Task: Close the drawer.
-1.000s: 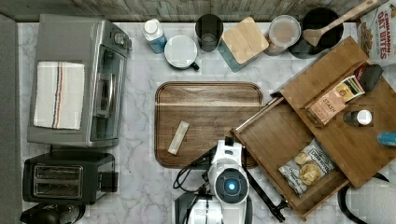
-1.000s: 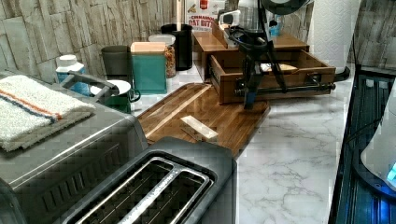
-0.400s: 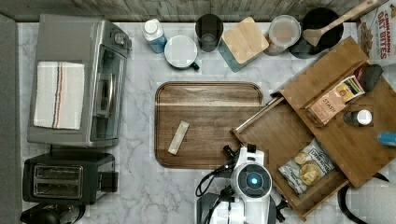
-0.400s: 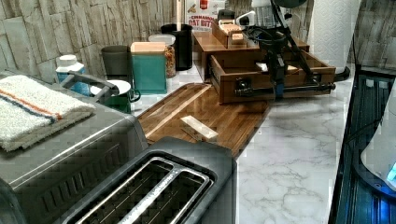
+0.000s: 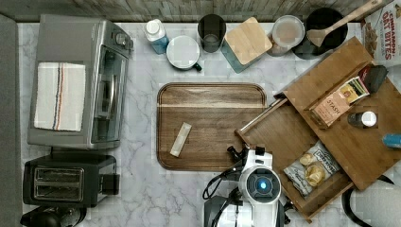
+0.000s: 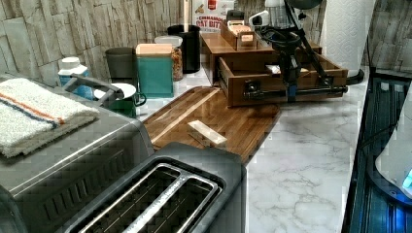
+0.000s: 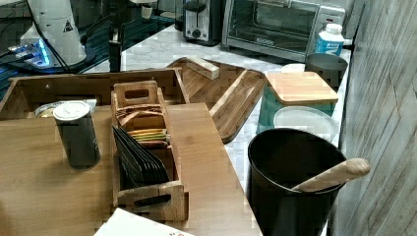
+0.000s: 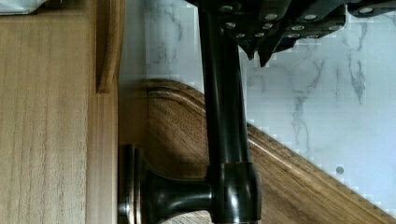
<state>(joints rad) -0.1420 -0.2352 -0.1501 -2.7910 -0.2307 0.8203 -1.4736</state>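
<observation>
One drawer (image 5: 283, 142) stood pulled well out of its bamboo organiser (image 5: 340, 109) at the right of the top view, over the marble counter (image 5: 142, 189).
It looked rigid and light, holding only a snack bag (image 5: 312, 166), so it should slide on a steady square push; the dark bar handle (image 6: 296, 91) across its thin front panel was the natural place to press or grip. The arm hung upright over the drawer's front at the top view's lower centre, beside the serving tray (image 5: 213, 125). The pincer (image 6: 290, 80) sat at the handle; whether its fingers clasped the bar I could not tell.
</observation>
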